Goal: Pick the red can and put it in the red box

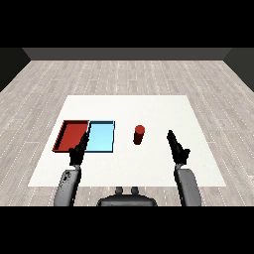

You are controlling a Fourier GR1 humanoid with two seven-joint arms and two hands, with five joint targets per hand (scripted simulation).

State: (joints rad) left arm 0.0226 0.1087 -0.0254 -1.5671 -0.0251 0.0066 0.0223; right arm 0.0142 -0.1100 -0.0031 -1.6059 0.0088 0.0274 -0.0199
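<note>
The red can stands upright on the white table, right of the two trays. The red tray lies at the left, with the light blue tray touching its right side. My right hand hovers right of the can, a clear gap apart, fingers straight and holding nothing. My left hand is over the near edge where the two trays meet, fingers straight, also holding nothing.
The table's far half and right side are bare white surface. A grey wood floor surrounds the table.
</note>
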